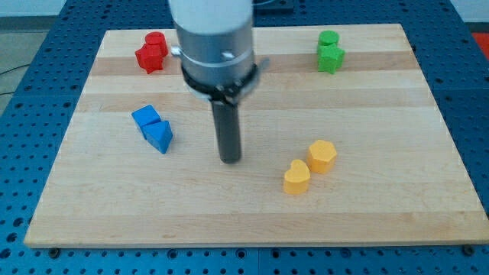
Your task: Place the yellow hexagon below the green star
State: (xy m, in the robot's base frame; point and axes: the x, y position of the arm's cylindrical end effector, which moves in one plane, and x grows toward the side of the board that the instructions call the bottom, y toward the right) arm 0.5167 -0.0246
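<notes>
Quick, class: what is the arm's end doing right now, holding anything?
My tip: a bare rod, no hand, holding nothing; touching no block, left of the yellow hexagon.

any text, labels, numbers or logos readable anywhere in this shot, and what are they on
None: no word, number, label or logo can be read anywhere in this view.
The wooden board, the yellow hexagon, the green star and the other coloured blocks carry no markings.
The arm's pale housing and dark rod, down to my tip, show no print either.
</notes>
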